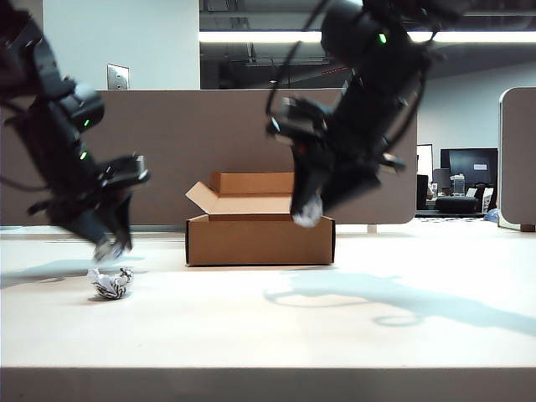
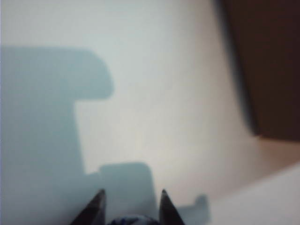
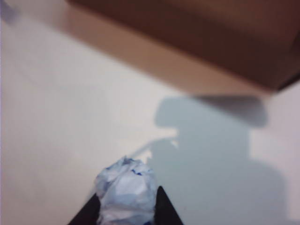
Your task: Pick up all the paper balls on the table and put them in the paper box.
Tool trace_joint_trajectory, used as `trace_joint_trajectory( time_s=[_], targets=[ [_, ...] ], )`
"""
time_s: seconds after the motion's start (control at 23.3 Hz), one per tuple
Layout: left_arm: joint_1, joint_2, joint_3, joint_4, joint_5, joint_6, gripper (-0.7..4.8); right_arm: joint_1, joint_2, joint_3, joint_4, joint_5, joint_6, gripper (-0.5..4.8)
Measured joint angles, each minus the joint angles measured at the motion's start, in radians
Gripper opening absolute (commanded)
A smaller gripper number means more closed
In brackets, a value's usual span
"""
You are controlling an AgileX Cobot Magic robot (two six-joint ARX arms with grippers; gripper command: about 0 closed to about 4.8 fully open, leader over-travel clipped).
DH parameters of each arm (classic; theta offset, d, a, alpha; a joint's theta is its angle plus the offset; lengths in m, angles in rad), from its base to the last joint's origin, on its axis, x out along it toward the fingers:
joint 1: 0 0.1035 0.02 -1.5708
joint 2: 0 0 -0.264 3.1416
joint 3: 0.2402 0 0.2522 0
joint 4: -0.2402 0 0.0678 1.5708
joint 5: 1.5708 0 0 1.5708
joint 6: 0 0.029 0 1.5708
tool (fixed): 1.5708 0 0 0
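Note:
Three paper balls show. One crumpled white ball [image 1: 110, 282] lies on the table [image 1: 335, 327], left of the paper box [image 1: 260, 239]. Just above it hangs my left gripper [image 1: 111, 246], blurred and shut on a second ball; in the left wrist view only the top of that ball [image 2: 129, 220] peeks out between the dark fingertips of the gripper [image 2: 132, 193]. My right gripper [image 1: 307, 214] is raised in front of the box's right end, shut on a third ball [image 3: 126, 190]. The brown box [image 3: 201, 37] is also in the right wrist view.
A grey-brown partition panel [image 1: 193, 142] stands behind the box. Another panel [image 1: 517, 159] stands at the far right, with office monitors [image 1: 471, 163] beyond. One box flap [image 1: 201, 198] is folded out to the left. The table's front edge [image 1: 268, 368] runs near the camera.

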Motion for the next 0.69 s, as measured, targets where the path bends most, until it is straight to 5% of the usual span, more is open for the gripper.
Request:
trace_joint_trajectory(
  time_s=[0.34,0.69],
  targets=[
    [-0.062,-0.001,0.251,-0.056,-0.002,-0.012,1.16,-0.014,0.002,0.183,0.035,0.013,-0.011,1.43],
    [-0.167,0.005,0.293,0.226,0.093,-0.130,1.33,-0.060,0.261,0.402,0.187,0.007,-0.011,1.50]
  ],
)
